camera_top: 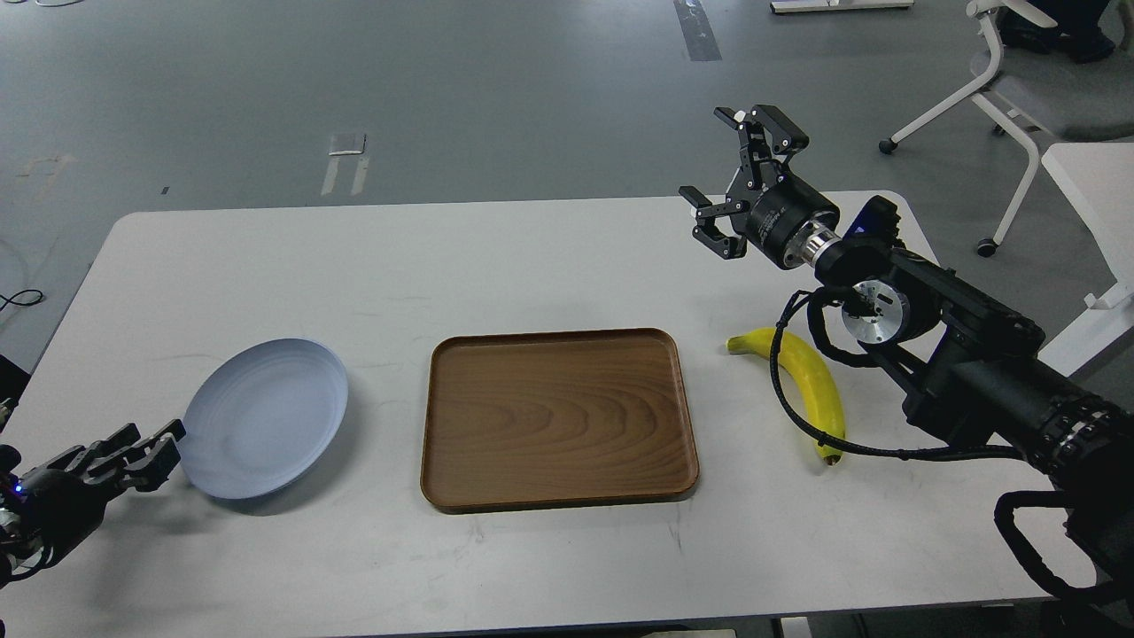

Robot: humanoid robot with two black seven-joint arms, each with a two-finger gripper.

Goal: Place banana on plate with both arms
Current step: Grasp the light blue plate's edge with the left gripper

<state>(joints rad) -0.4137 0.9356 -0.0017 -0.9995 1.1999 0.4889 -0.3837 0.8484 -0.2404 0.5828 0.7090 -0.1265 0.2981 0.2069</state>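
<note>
The yellow banana (808, 383) lies on the white table right of the tray, stem end pointing left; a black cable of my right arm crosses it. My right gripper (728, 180) is open and empty, raised above the table's far edge, well beyond the banana. The pale blue-grey plate (266, 415) sits at the left, tilted slightly with a shadow under its near edge. My left gripper (152, 450) is at the plate's left rim, its fingers close together on the rim.
A rectangular brown wooden tray (558, 496) lies empty in the table's middle, between plate and banana. The table's (532, 266) near edge runs just below my left arm. An office chair (1019, 80) stands off the table at the far right.
</note>
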